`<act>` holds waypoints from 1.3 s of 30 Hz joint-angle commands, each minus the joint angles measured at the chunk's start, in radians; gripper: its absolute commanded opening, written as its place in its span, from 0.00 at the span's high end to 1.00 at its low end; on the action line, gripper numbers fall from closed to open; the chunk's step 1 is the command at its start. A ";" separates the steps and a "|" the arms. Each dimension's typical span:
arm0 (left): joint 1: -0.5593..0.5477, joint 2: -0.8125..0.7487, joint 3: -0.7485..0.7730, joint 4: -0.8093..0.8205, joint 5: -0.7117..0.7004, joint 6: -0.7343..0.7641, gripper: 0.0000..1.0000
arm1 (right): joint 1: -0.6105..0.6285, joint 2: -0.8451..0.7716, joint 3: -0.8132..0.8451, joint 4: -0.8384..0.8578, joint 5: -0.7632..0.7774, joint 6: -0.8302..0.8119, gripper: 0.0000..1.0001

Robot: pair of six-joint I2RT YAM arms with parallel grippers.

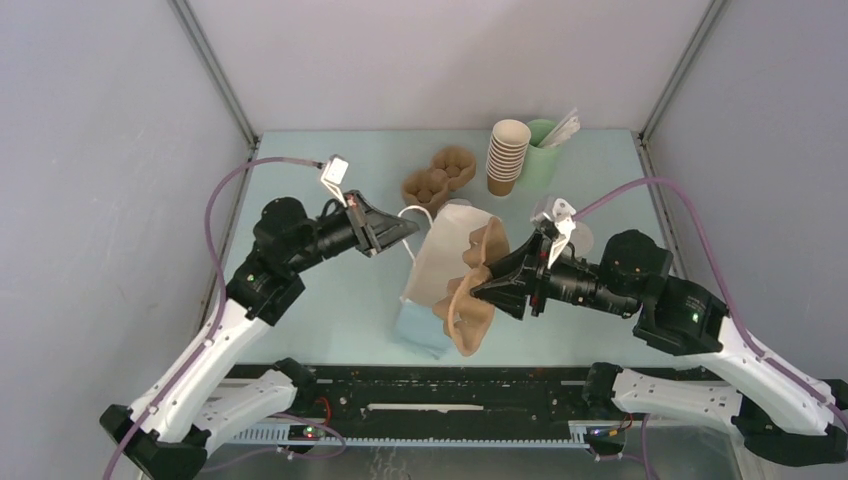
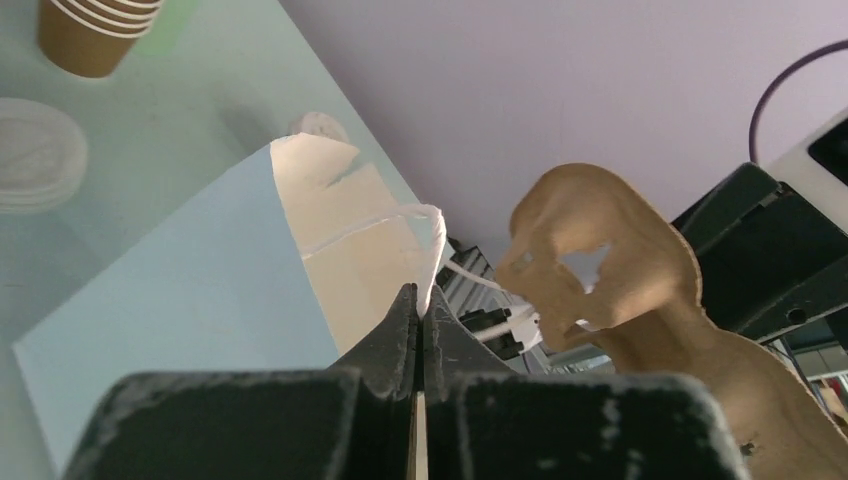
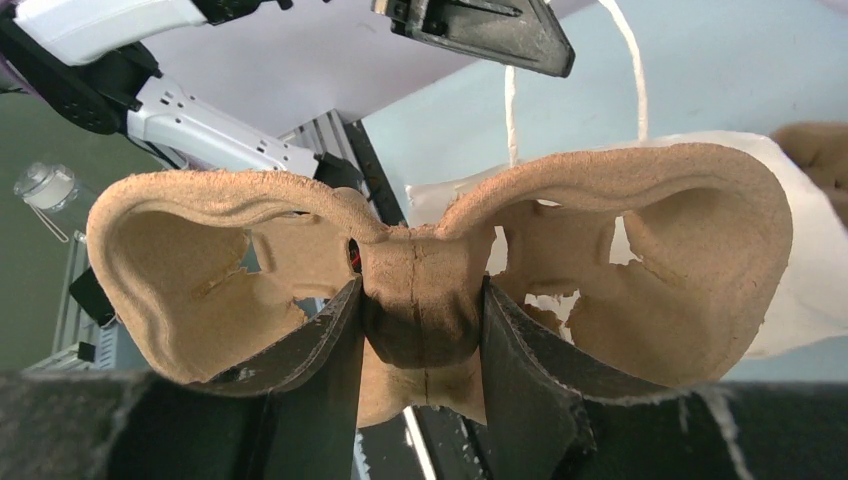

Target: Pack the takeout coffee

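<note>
The takeout coffee is out of view. A white paper bag point(image 1: 437, 262) stands tilted mid-table, its mouth toward the right arm. My left gripper point(image 1: 408, 228) is shut on the bag's white cord handle point(image 2: 436, 238), pinched at the fingertips of my left gripper point(image 2: 421, 300). My right gripper point(image 1: 482, 286) is shut on the middle bridge of a brown pulp two-cup carrier point(image 3: 200, 260), held at the bag's mouth. In the right wrist view my right gripper point(image 3: 420, 297) clamps the bridge from both sides. Both carrier pockets look empty. The bag point(image 3: 800, 290) lies right behind the carrier.
A second pulp carrier point(image 1: 438, 178) lies at the back centre. A stack of lidless brown cups point(image 1: 507, 155) and a pale green cup of sticks point(image 1: 545, 150) stand at the back right. White lids point(image 2: 35, 155) lie near them. Grey walls close in the table.
</note>
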 commanded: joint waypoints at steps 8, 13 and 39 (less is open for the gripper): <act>-0.094 0.017 -0.083 0.154 -0.041 -0.081 1.00 | -0.016 0.230 0.379 -0.396 0.055 0.093 0.60; -0.094 0.020 -0.107 0.194 -0.058 -0.065 1.00 | 0.001 0.247 0.463 -0.456 0.022 0.085 0.60; -0.085 -0.028 -0.144 0.190 -0.066 -0.047 1.00 | -0.114 0.367 0.238 -0.287 -0.245 -0.198 0.60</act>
